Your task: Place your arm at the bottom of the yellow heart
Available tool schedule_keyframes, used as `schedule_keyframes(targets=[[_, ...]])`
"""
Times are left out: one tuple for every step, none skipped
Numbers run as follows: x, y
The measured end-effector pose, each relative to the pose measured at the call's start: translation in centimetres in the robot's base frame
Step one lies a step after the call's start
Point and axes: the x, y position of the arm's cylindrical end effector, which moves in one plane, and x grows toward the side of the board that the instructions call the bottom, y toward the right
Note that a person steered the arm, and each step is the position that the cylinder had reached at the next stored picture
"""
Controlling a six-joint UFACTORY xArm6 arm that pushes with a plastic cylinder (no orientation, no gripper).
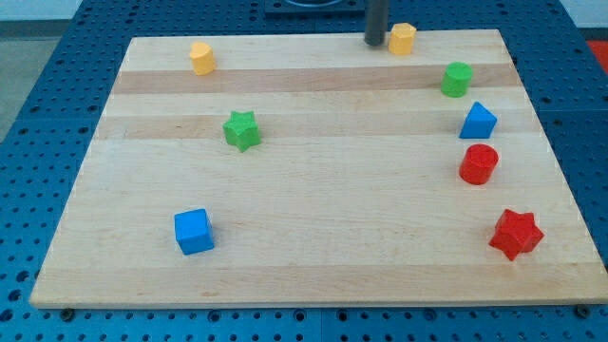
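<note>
Pale wooden board (313, 190), made of joined planks, fills most of the frame and rests on a blue perforated table (38, 114) that shows along the left, right and bottom edges. At the upper centre of the frame, a straight dark rod descends from the top edge; the rod's tip (374, 44) meets the board near its far edge. The rod is a gripper, but the tip grasps nothing and merely rests on the surface. Just to the right of the tip, very close but whether touching cannot be told, stands a yellow hexagonal block (403, 38). A second yellow block (201, 57), with a notched top suggesting a heart, sits at the upper left, well apart from the tip. Of the two, the upper-left one is the heart. A green star-shaped block (242, 129) lies left of centre, and a blue cube (194, 231) occupies the lower left. Down the right side of the frame run four blocks: a green block (457, 79) of rounded, many-sided outline, a blue block (478, 121) with a sloped upper face, a red cylinder (479, 163) and, lowest, a red star-shaped block (516, 233). All blocks stand apart from one another.
</note>
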Motion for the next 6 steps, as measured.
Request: schedule_keyframes(targets=[[2.3,2.8],[2.2,2.8],[2.2,0.6],[2.5,-5.0],[5.8,-13.6],[8.6,-23.8]])
